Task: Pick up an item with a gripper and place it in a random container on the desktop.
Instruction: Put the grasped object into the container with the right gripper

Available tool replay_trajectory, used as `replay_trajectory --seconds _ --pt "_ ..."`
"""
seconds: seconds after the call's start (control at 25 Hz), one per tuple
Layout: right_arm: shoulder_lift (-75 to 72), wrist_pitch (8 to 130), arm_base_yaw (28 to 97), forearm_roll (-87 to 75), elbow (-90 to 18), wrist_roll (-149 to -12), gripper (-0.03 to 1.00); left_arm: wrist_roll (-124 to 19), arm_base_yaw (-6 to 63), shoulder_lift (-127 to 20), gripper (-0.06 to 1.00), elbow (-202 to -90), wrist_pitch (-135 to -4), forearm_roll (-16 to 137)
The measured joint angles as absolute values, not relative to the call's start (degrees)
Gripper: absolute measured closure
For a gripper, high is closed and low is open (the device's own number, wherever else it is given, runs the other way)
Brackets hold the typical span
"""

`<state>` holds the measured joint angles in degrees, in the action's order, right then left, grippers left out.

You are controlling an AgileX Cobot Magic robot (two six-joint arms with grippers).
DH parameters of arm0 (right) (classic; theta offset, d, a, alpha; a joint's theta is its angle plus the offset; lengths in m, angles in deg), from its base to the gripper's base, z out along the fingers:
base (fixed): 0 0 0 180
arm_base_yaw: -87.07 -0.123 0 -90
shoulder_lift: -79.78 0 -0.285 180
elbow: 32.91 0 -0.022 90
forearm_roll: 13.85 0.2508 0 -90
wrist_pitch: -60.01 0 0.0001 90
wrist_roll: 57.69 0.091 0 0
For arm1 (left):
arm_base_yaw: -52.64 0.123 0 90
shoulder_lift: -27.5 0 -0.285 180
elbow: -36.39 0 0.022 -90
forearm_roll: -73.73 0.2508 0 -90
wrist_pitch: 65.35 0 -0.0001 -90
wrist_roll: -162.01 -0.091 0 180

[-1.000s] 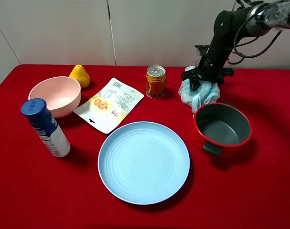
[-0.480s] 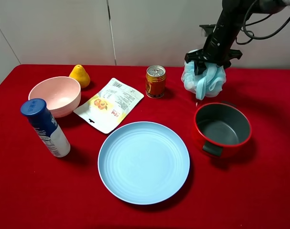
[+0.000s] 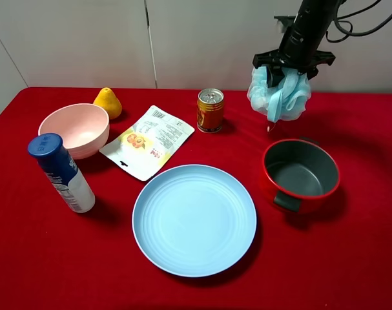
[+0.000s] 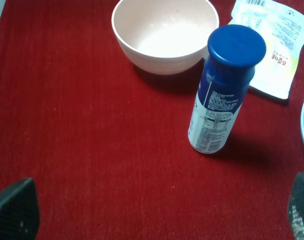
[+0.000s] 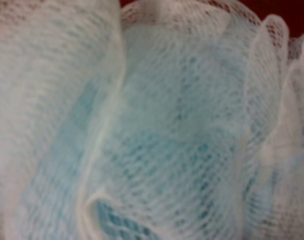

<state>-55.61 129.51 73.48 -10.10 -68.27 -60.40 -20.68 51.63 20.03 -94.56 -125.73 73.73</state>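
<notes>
Above the back right of the red-clothed counter (image 3: pixel 350 258), the right end effector (image 3: pixel 292 64) hangs in the air, closed on the top of a pale blue and white mesh bath pouf (image 3: pixel 281 95). The mesh bunches under the fingers and fills the right wrist view, so the exact gap cannot be read. The pouf is clear of the counter, its soft bulk and a loose loop dangling straight down. The nearest container, a red metal pot with a grey inside (image 3: pixel 302 171), stands below the pouf, slightly toward the front edge and the right. The large blue plate (image 3: pixel 194 219) lies further left, and the pink bowl (image 3: pixel 74 129) is well apart on the far left. A little more lift, then a short carry forward and down to the pot looks likeliest. The left end effector (image 4: pixel 157 212) hovers well short of the bowl, fingers spread wide, holding nothing.
</notes>
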Motion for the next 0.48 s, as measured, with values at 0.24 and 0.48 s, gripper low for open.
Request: replay_trajectory --seconds 0.24,0.48 --pt "-51.75 129.61 73.48 -9.87 -68.27 -59.62 0.58 -20.68 51.63 20.03 -0.05 -94.56 -125.73 73.73" --pt "-48.21 129.68 73.48 -9.87 -68.27 -57.69 0.58 -20.68 51.63 20.03 -0.05 -94.56 -125.73 73.73"
